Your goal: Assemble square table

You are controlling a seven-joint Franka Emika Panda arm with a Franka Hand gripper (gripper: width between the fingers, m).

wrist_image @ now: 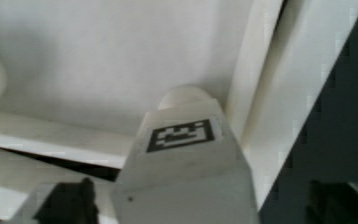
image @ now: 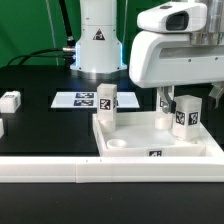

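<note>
Leg block point(image: 186, 118), exterior view's right: light, rigid, slick plastic; pinch flat sides mid-height. Claw point(image: 178, 100) at it; not gripping yet.

1. A leg point(image: 106, 103) and a second leg point(image: 186, 113) stand upright on the tabletop point(image: 138, 132); bare room lies between them.
2. The rail point(image: 50, 172) walls off the tabletop's near edge.
3. The table point(image: 45, 125) at the exterior view's left lies open up to a block point(image: 10, 101).

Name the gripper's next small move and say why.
Probably close fully on the leg: it stands upright at a near corner of the tabletop, on the exterior view's right, with the gripper down over it, and a firm grip isn't visible yet.
</note>
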